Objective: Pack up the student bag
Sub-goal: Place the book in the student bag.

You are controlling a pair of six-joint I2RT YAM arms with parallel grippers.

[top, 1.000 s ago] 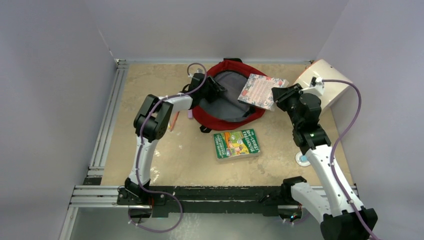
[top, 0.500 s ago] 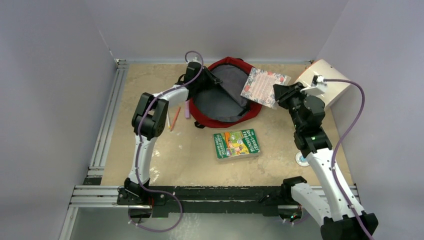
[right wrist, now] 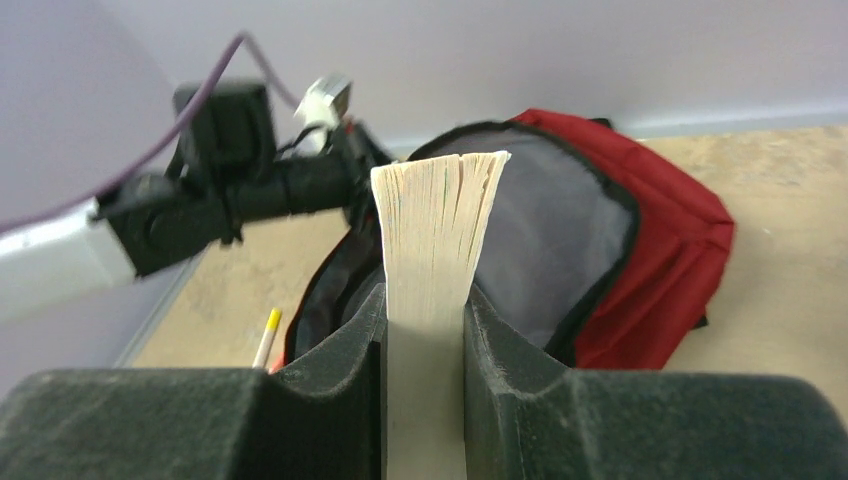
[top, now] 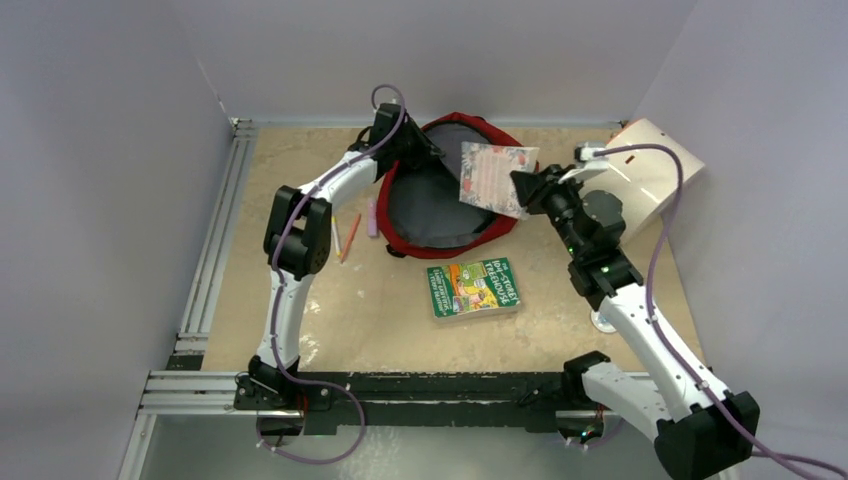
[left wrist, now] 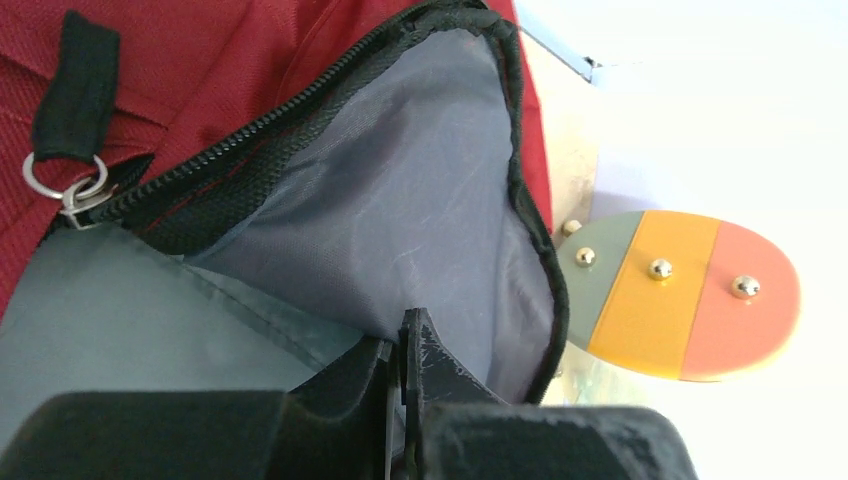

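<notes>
The student bag (top: 440, 243), dark red with a grey lining, lies open at the back of the table. My left gripper (top: 413, 150) is at its left rim, shut on a thin fold of the grey lining (left wrist: 400, 200); in the left wrist view the fingertips (left wrist: 425, 345) press together by the black zipper edge. My right gripper (top: 526, 186) is shut on a floral-covered book (top: 490, 176), held on edge above the right side of the bag's opening. In the right wrist view the book's page edge (right wrist: 440, 210) stands between the pads, with the bag (right wrist: 660, 250) behind it.
A green picture book (top: 473, 286) lies flat in front of the bag. Pencils (top: 349, 236) and a pink stick (top: 372, 216) lie left of it. A white rounded box (top: 652, 172) stands at the back right. A grey, orange and pink oval (left wrist: 680, 295) shows beside the bag.
My left gripper has shut on the bag's grey lining and drawn it back, widening the opening. My right arm has carried the floral book leftward, from the bag's right edge to over the opening.
</notes>
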